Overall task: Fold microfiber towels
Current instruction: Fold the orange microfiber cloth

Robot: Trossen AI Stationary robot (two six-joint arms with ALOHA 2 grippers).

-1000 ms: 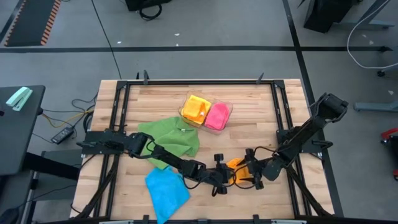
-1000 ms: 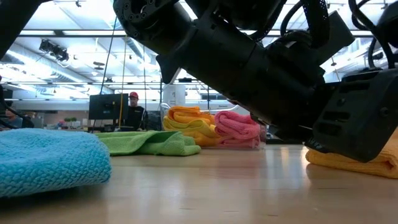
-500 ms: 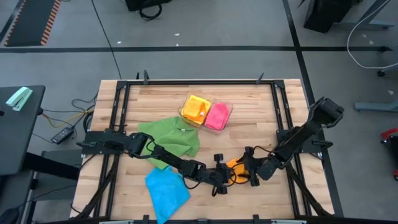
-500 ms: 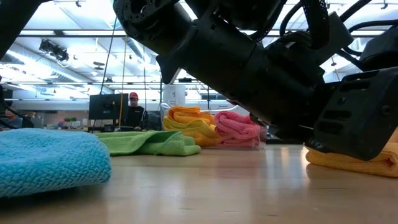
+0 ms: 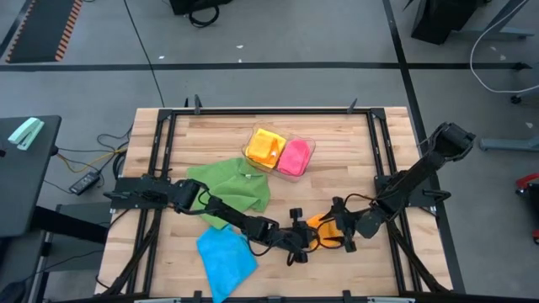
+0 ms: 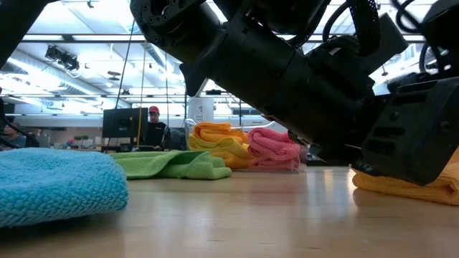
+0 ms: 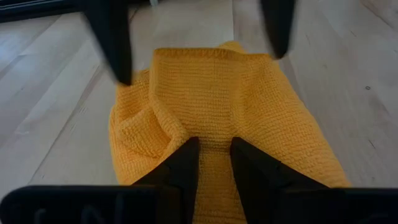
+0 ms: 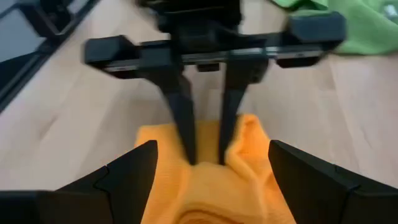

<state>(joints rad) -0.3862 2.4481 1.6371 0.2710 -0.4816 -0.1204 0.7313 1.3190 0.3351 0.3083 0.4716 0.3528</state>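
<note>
An orange towel (image 5: pixel 322 227) lies bunched on the table near the front, right of centre, and also shows in the low view (image 6: pixel 409 188). My left gripper (image 7: pixel 214 152) reaches it from the left and is shut on it. My right gripper (image 8: pixel 211 149) stands open just right of the towel, facing the left gripper, its fingers spread wide on either side of the cloth without touching it. A green towel (image 5: pixel 232 189) lies spread at mid-left. A blue towel (image 5: pixel 226 257) lies at the front left. My left gripper pinches a raised fold of the orange towel (image 7: pixel 214 134) between its two fingers, near the cloth's middle. The fingers (image 8: pixel 183 118) come slanting down from the table's left side. The towel rests on the table, puckered around the fingertips.
A clear tray (image 5: pixel 307 145) at the far centre holds a yellow towel (image 5: pixel 265 147) and a pink towel (image 5: pixel 293 157). Black frame rails run along the table's left and right edges. In the low view a person sits at a monitor in the room behind.
My right arm has edged toward the left gripper and then drawn back a little toward the table's right edge, its fingers staying wide open. The orange towel has stayed where it was.
</note>
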